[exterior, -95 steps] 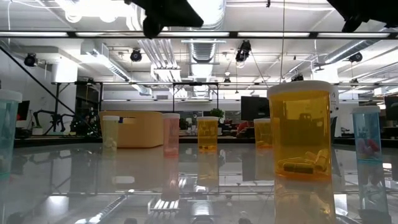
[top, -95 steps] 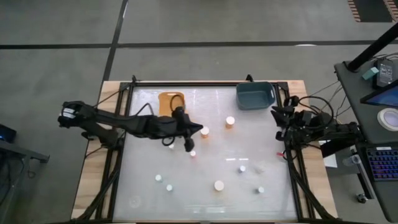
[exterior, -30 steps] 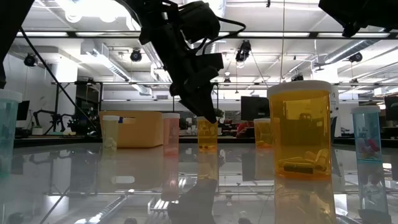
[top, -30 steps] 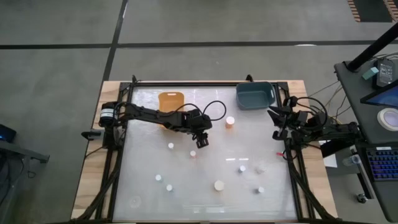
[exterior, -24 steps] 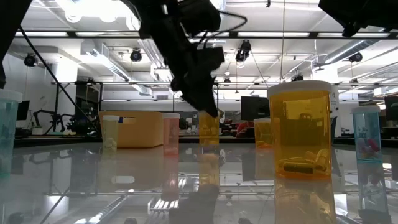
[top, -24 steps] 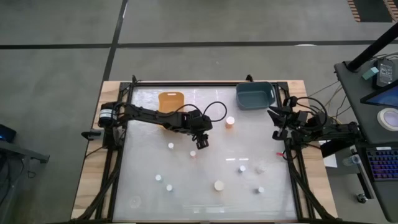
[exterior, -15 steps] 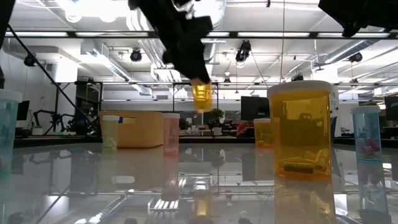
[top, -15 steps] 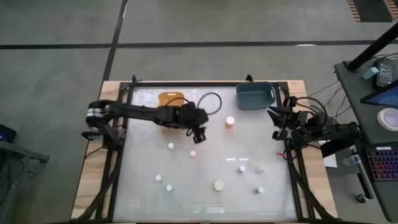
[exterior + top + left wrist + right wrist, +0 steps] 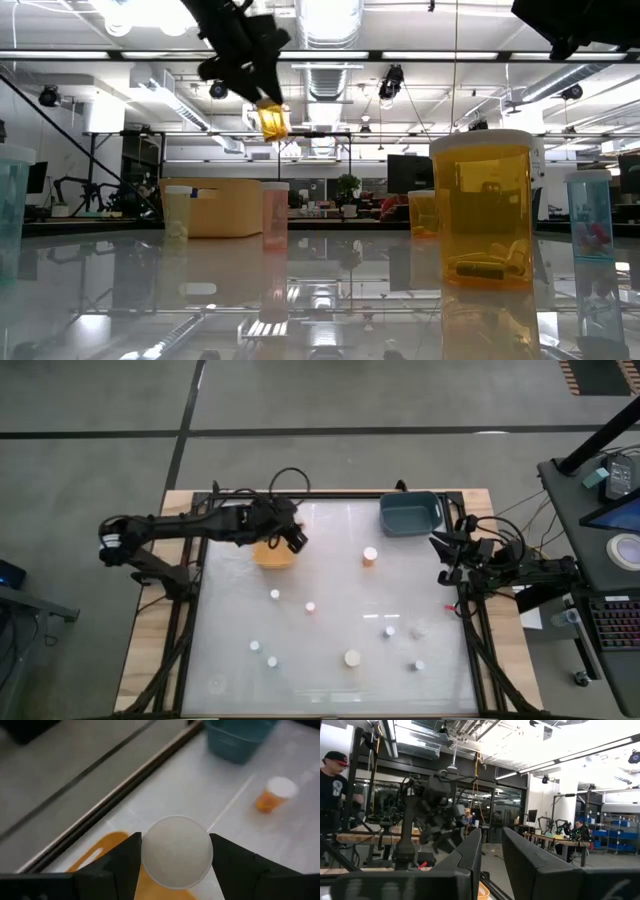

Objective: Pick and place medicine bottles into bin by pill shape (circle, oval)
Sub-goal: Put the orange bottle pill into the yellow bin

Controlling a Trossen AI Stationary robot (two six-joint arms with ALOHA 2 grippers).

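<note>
high view: left gripper point(image 9: 293, 540) sits over the orange plastic bin point(image 9: 272, 554) near the table's far edge, left of centre; arm reaches in from the left edge.
high view, bins: blue-grey plastic bin point(image 9: 410, 514) at the far right corner of the glossy white table point(image 9: 340, 680).
high view, bottles: orange bottle with white cap point(image 9: 369, 556) stands alone right of the orange bin; the other white-capped bottles point(image 9: 351, 658) are scattered over the middle and near half.
high view, right arm: right gripper point(image 9: 442, 544) parked at the right edge, off the work area.
low view: left gripper pinching a small orange pill bottle point(image 9: 272, 121), lifted clear of the table, above the orange bin point(image 9: 212, 207).
low view, near edge: large orange bottle with oval capsules point(image 9: 487, 213) stands closest to the camera.
left wrist view: dark fingers point(image 9: 124, 862) pressed on both sides of the held bottle's round white cap point(image 9: 175, 851); orange bin partly visible below it; blue-grey bin point(image 9: 237, 736) and the lone orange bottle point(image 9: 274, 794) farther off.
right wrist view: right fingers point(image 9: 469, 852) spread with a gap, nothing between them; room behind, a person in a dark shirt point(image 9: 334, 790) at one side.
</note>
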